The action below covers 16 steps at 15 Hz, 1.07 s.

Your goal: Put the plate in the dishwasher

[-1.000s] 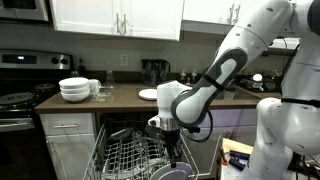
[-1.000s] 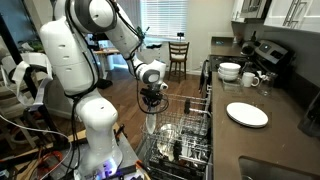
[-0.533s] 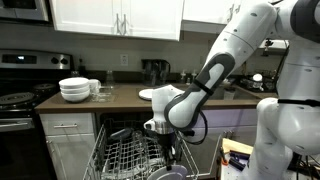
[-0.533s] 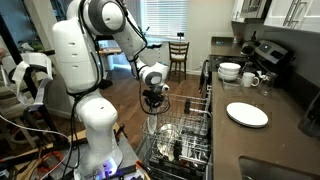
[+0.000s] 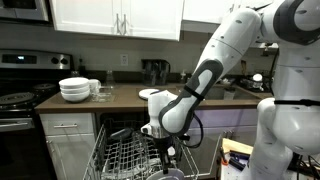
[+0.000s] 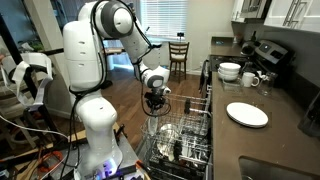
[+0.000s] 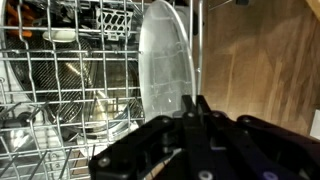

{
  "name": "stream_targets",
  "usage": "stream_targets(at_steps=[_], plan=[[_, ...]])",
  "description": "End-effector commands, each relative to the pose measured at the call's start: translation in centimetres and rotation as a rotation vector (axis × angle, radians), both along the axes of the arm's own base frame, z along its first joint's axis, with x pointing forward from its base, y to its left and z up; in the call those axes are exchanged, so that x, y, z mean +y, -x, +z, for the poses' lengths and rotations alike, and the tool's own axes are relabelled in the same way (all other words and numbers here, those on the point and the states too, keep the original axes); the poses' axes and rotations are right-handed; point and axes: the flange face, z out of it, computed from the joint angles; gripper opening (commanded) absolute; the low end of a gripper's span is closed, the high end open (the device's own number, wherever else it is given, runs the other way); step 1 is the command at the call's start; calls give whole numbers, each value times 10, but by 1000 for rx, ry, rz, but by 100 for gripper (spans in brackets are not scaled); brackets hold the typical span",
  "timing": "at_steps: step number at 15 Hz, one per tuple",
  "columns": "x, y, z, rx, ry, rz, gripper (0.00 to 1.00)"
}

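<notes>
the small round white plate stands on edge, gripped at its rim by the black robotiq gripper, whose jaws are closed narrowly on it. in an exterior view it hangs below the white arm, over the near edge of the grey metal wire rack pulled out of the open dishwasher; whether it touches the prongs cannot be told. a larger flat white plate lies on the dark countertop, and a stack of white bowls sits near the stove.

Home kitchen, stove, white cabinets, open dishwasher
</notes>
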Motion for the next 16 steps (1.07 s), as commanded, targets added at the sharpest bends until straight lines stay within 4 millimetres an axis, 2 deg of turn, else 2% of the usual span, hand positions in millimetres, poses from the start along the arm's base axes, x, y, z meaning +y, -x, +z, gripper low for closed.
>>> stream_targets(at_steps=[1, 8, 11, 13, 16], plan=[[-10, -15, -7, -38, -23, 0, 1], [-12, -15, -29, -23, -27, -19, 1], [-13, -17, -31, -3, -37, -30, 1], [-14, -17, -30, 4, -33, -35, 32], [-18, -19, -26, 18, -24, -61, 50]])
